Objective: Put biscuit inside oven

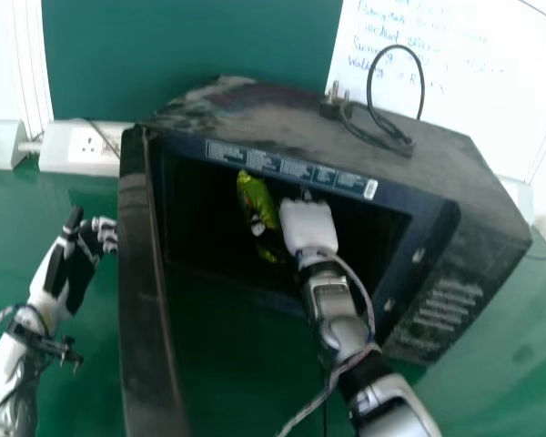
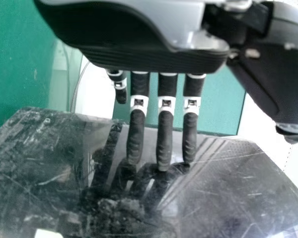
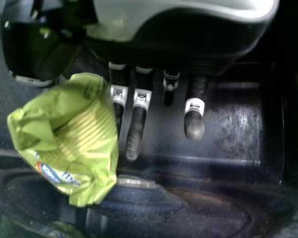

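Note:
In the head view my right hand [image 1: 308, 226] is inside the oven [image 1: 296, 173], its back towards the camera. The green biscuit packet [image 1: 257, 208] stands tilted in the cavity, just left of that hand. The right wrist view has the crumpled packet [image 3: 72, 141] beside the thumb and overlapping the nearest finger of my right hand [image 3: 136, 119]; the fingers are fairly straight, not curled round it. My left hand [image 1: 80, 250] is outside, left of the opened oven door [image 1: 150, 300]. In the left wrist view, straight fingers of my left hand [image 2: 165, 124] point at the door's glossy surface [image 2: 228, 183].
A power cord [image 1: 382, 137] with its plug lies on top of the oven. Behind are a wall socket [image 1: 91, 146] and a whiteboard [image 1: 455, 73]. The oven stands angled on the green table [image 1: 491, 364], with its door swung towards the robot between both arms.

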Controlling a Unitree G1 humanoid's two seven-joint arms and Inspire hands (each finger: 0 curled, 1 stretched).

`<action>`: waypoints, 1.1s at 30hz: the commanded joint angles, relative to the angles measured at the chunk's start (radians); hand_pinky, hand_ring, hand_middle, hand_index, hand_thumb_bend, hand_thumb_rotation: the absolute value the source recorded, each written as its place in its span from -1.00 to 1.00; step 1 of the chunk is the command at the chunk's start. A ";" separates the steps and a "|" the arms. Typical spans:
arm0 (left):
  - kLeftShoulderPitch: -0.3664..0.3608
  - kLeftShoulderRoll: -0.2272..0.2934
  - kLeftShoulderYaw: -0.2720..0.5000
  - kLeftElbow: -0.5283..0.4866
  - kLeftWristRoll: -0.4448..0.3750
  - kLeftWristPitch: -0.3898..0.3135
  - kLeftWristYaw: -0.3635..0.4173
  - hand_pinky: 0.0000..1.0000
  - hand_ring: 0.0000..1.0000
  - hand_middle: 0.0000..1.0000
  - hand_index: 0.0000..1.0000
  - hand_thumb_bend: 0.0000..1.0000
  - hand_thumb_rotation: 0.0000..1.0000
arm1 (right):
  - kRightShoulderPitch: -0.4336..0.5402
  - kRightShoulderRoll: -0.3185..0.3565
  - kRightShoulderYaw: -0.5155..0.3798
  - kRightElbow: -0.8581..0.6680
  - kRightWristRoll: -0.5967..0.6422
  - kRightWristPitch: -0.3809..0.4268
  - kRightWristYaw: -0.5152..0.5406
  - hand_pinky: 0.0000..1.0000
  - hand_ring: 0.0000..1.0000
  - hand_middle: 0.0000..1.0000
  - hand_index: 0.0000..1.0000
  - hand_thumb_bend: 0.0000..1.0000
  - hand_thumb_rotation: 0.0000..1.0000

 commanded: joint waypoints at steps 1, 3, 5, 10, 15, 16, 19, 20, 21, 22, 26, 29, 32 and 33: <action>0.004 0.001 0.003 0.014 -0.006 -0.006 -0.008 -0.48 -0.29 -0.18 -0.02 0.02 -0.87 | -0.012 -0.025 0.007 0.018 0.026 -0.006 -0.031 -0.64 -0.46 -0.10 0.00 0.06 -1.00; 0.001 0.002 0.003 0.021 -0.005 -0.011 -0.012 -0.47 -0.29 -0.18 -0.02 0.02 -0.87 | -0.006 -0.030 0.012 -0.002 0.039 0.011 0.000 -0.56 -0.35 -0.08 0.00 0.06 -0.99; 0.000 0.000 0.003 0.018 -0.009 -0.007 -0.014 -0.47 -0.29 -0.18 -0.02 0.02 -0.87 | -0.002 -0.038 0.026 -0.040 0.042 0.044 0.077 -0.37 -0.16 0.04 0.30 0.42 -0.65; -0.004 0.001 0.002 0.026 -0.003 -0.019 -0.018 -0.49 -0.29 -0.17 -0.02 0.02 -0.87 | 0.050 -0.081 0.058 -0.225 0.037 0.118 0.269 0.03 0.22 0.38 0.56 0.90 0.09; -0.001 0.001 0.006 0.025 -0.007 -0.010 -0.013 -0.47 -0.29 -0.18 -0.02 0.02 -0.87 | 0.126 -0.126 0.077 -0.444 0.021 0.201 0.448 0.22 0.40 0.51 0.64 0.88 0.35; 0.001 0.000 0.005 0.022 -0.005 -0.011 -0.010 -0.47 -0.29 -0.18 -0.02 0.02 -0.87 | 0.140 -0.134 0.078 -0.487 0.018 0.215 0.485 0.28 0.47 0.56 0.68 0.88 0.40; 0.000 -0.001 0.005 0.026 -0.003 -0.015 -0.008 -0.47 -0.29 -0.18 -0.02 0.02 -0.87 | 0.188 -0.162 0.070 -0.614 0.020 0.237 0.571 0.38 0.60 0.70 0.78 0.87 0.48; -0.001 -0.002 0.005 0.027 -0.004 -0.012 -0.007 -0.47 -0.29 -0.18 -0.02 0.02 -0.87 | 0.204 -0.172 0.068 -0.658 0.018 0.244 0.602 0.41 0.65 0.76 0.82 0.89 0.53; -0.002 -0.002 0.006 0.028 -0.006 -0.010 -0.007 -0.47 -0.29 -0.18 -0.02 0.02 -0.87 | 0.221 -0.182 0.067 -0.704 0.013 0.255 0.636 0.42 0.67 0.78 0.85 0.90 0.56; -0.003 -0.002 0.006 0.030 -0.007 -0.012 -0.009 -0.47 -0.29 -0.18 -0.02 0.02 -0.87 | 0.238 -0.192 0.065 -0.751 0.009 0.268 0.673 0.44 0.70 0.80 0.87 0.92 0.58; -0.004 0.001 0.005 0.033 -0.006 -0.020 -0.015 -0.48 -0.29 -0.18 -0.02 0.02 -0.87 | 0.307 -0.232 0.052 -0.940 -0.017 0.321 0.821 0.52 0.78 0.88 0.95 0.98 0.60; -0.002 -0.002 0.005 0.026 -0.009 -0.011 -0.010 -0.47 -0.29 -0.18 -0.02 0.02 -0.87 | 0.357 -0.277 0.041 -1.074 -0.047 0.333 0.925 0.54 0.81 0.89 0.99 0.96 0.59; -0.006 -0.001 0.007 0.037 -0.011 -0.021 -0.018 -0.47 -0.28 -0.16 -0.02 0.02 -0.87 | 0.412 -0.323 0.013 -1.203 -0.070 0.320 0.995 0.51 0.79 0.88 1.00 0.97 0.59; -0.006 0.001 0.008 0.038 -0.011 -0.020 -0.019 -0.47 -0.28 -0.16 -0.02 0.02 -0.87 | 0.431 -0.339 0.002 -1.244 -0.074 0.311 1.013 0.49 0.78 0.88 0.99 0.97 0.58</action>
